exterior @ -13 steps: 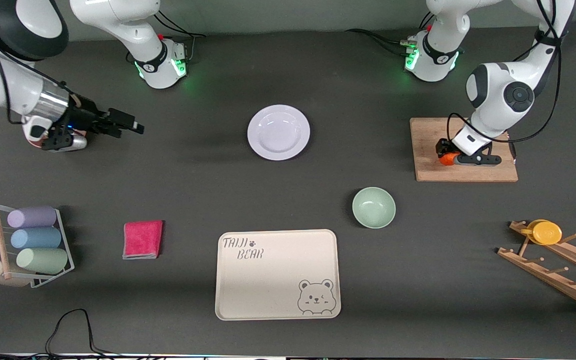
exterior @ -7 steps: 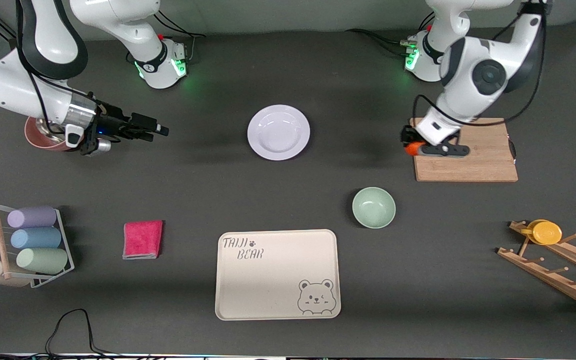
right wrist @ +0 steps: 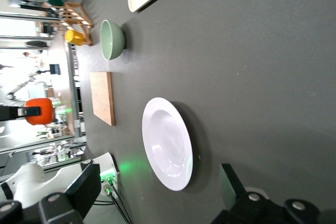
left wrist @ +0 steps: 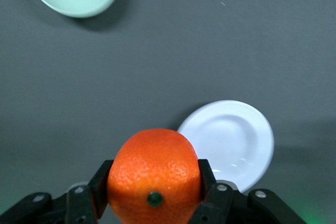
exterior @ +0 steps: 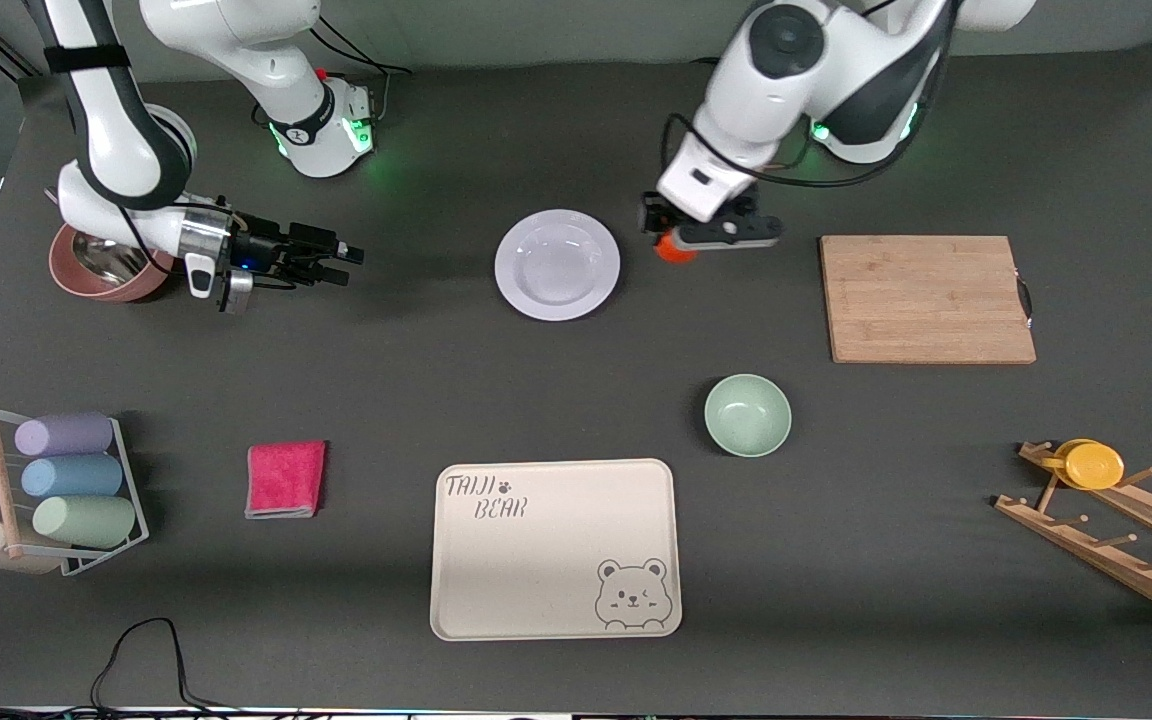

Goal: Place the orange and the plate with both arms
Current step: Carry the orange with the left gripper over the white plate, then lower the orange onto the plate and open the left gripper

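Observation:
The orange [exterior: 676, 250] is gripped in my left gripper [exterior: 688, 238], up in the air over bare table just beside the plate [exterior: 557, 264], toward the left arm's end. In the left wrist view the orange [left wrist: 155, 174] fills the space between the black fingers [left wrist: 101, 182], with the white plate [left wrist: 231, 140] lying below it. My right gripper [exterior: 341, 263] is open and empty, well above the table toward the right arm's end, pointing at the plate. The right wrist view shows the plate [right wrist: 167, 142], the held orange [right wrist: 39, 110] and both of its own fingers [right wrist: 229, 182].
A wooden cutting board [exterior: 926, 298] lies toward the left arm's end. A pale green bowl [exterior: 747, 415] and beige bear tray [exterior: 556, 548] sit nearer the camera. A pink bowl [exterior: 96, 265], pink cloth [exterior: 285, 478], cup rack [exterior: 56, 490] and wooden rack with yellow cup [exterior: 1096, 465] stand around.
My left gripper has carried the orange off the cutting board and across to beside the plate. My right gripper has moved toward the plate.

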